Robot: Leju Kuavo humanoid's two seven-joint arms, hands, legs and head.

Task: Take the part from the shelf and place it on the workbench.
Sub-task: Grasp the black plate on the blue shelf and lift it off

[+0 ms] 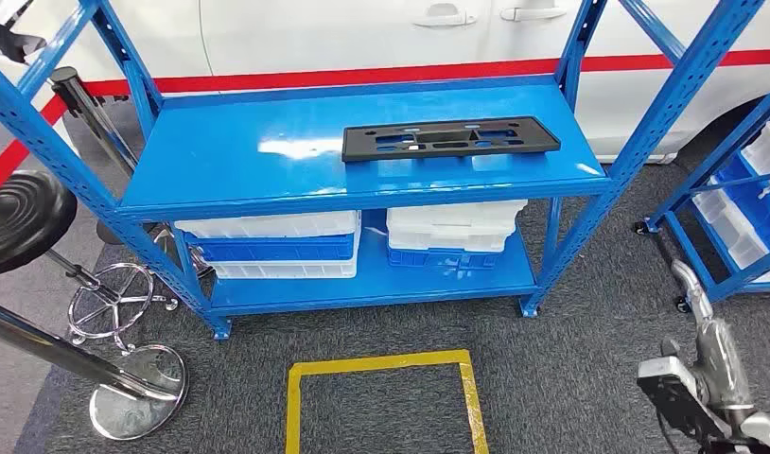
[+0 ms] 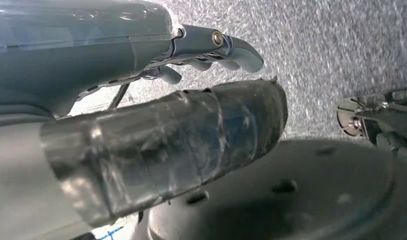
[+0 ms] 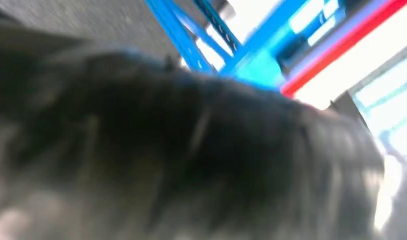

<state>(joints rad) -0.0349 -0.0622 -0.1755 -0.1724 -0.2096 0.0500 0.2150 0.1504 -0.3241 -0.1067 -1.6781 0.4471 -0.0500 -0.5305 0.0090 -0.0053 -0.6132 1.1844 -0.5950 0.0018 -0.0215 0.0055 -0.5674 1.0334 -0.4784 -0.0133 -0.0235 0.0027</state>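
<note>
The part (image 1: 450,138) is a flat black rectangular panel with cut-outs. It lies on the upper board of the blue shelf (image 1: 268,151), right of centre. My right hand (image 1: 705,326) hangs low at the lower right, well short of the shelf, fingers stretched out and holding nothing. In the right wrist view its thumb (image 3: 181,150) is a dark blur. My left hand (image 2: 191,85) hangs over grey carpet in the left wrist view, with its taped thumb (image 2: 166,145) apart from the fingers (image 2: 226,47) and nothing between them.
White and blue bins (image 1: 277,244) sit on the lower shelf board. A black stool (image 1: 22,218) and a chrome stand base (image 1: 135,388) are at the left. A yellow tape square (image 1: 386,397) marks the carpet. A second blue rack (image 1: 741,218) stands at the right.
</note>
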